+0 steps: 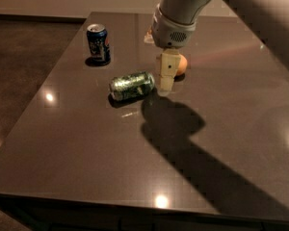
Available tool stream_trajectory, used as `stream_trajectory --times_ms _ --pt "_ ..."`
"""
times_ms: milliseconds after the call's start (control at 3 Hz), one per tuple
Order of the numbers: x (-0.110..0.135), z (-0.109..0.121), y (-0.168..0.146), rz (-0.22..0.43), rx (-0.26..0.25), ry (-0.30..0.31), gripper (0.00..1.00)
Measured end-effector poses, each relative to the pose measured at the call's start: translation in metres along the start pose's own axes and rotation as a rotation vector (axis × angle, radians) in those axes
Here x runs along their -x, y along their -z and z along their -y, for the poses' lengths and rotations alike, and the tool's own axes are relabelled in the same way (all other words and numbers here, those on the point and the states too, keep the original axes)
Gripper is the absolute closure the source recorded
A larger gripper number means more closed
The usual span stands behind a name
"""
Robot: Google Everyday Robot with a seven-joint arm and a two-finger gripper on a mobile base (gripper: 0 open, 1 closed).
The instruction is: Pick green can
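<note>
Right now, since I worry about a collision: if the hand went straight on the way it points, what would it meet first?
Probably the dark glossy tabletop, close beside the lying green-and-silver metal can. The hand points down and seems to hang next to the can, not over it, though depth is unclear.
</note>
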State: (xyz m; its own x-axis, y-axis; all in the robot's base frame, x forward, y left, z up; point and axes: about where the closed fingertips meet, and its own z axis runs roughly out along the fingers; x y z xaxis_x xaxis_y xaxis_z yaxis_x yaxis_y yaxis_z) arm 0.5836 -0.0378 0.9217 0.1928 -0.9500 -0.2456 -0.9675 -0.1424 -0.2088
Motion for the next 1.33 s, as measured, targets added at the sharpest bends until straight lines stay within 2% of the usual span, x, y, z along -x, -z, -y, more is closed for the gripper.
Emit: stream_trajectory --times_ms 333,1000,1333 --pt "0.017 0.006 -0.026 -0.01 0.045 0.073 0.0" --pt "0.039 0.002 -0.068 -0.035 0.124 0.166 0.0" --pt "0.042 -0.001 -0.08 -0.065 0.16 0.173 0.16"
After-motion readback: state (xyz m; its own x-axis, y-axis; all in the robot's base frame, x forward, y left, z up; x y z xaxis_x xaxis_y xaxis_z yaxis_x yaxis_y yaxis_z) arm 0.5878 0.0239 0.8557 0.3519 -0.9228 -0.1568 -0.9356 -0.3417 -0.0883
